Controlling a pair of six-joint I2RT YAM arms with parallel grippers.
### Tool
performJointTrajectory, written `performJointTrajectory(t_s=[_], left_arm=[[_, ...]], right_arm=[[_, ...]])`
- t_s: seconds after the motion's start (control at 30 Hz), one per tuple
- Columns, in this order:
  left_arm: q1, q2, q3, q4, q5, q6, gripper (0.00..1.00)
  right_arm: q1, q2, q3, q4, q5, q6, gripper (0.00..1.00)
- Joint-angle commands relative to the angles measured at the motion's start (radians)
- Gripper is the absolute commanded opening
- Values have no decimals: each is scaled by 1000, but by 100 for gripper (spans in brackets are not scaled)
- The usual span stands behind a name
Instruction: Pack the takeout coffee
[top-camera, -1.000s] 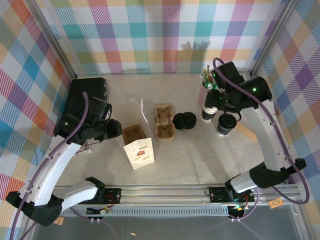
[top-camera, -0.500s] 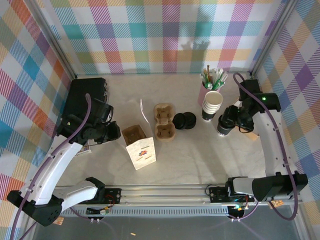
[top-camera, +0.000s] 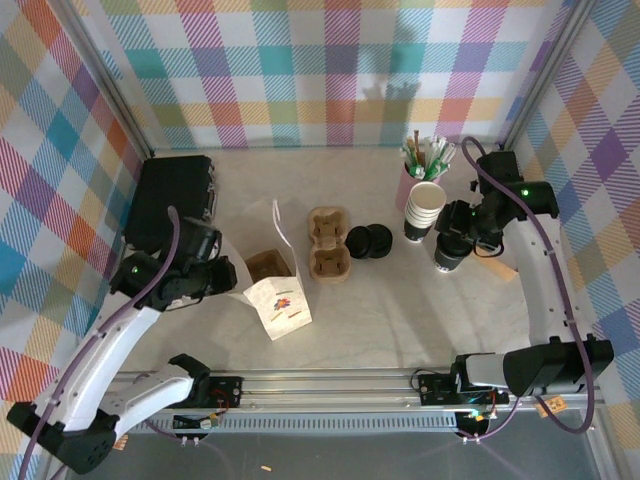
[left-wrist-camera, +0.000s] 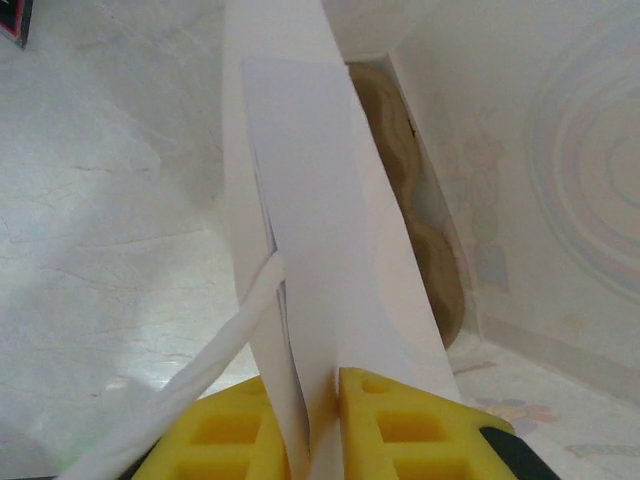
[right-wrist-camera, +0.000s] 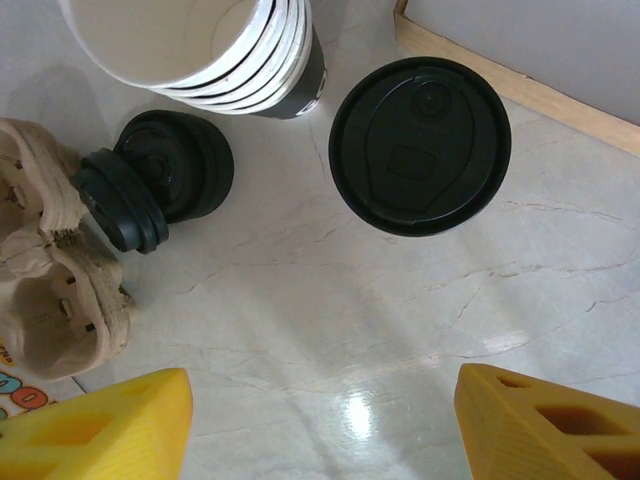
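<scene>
The takeout coffee (top-camera: 449, 250), a dark cup under a round black lid (right-wrist-camera: 420, 145), stands upright on the table at the right. My right gripper (top-camera: 458, 234) hovers above it and just to its near right. In the right wrist view this gripper (right-wrist-camera: 320, 400) is wide open, with bare table between its yellow fingertips and the lid ahead of them. The white paper bag (top-camera: 277, 293) stands open left of centre, showing its brown inside (left-wrist-camera: 405, 200). My left gripper (top-camera: 230, 277) is shut on the bag's left wall (left-wrist-camera: 310, 230), the yellow fingers (left-wrist-camera: 400, 430) pinching the paper beside a handle strap (left-wrist-camera: 225, 345).
A stack of lidless white cups (top-camera: 424, 206) stands close left of the coffee, with a pink holder of sticks (top-camera: 424, 160) behind it. Loose black lids (top-camera: 369, 241) and a cardboard carrier (top-camera: 327, 245) lie mid-table. A black box (top-camera: 175, 190) sits at far left. A wooden strip (right-wrist-camera: 520, 90) borders the right side.
My right gripper swung from above the cup stack to the right and now hangs over the lidded cup. My left arm drew back toward the near edge, still pinching the bag.
</scene>
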Motion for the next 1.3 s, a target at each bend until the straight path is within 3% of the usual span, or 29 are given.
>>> performJointTrajectory(t_s=[0.0,0.2,0.47,0.67,1.1,1.27], left_arm=[[-8,-63,-46,-9,-18,4,19],[-8,-113,-45,-25,25,-9,21],[-8,-103,-19,-37,110,-21,22],[-8,-47,-8,-47,121,22,21],[-6,66,178,-188,103,170,0],[-1,80,178,-211,155,188,0]], right_arm=[[-1,-42,-24,17,-26,22,69],[-1,18,69,-124,29,17,69],[-1,-12,35,-212,100,-17,70],[-1,24,-11,-111,82,-41,72],[-3,161,-26,50,125,-175,81],[-23,172,-67,83,133,-208,86]])
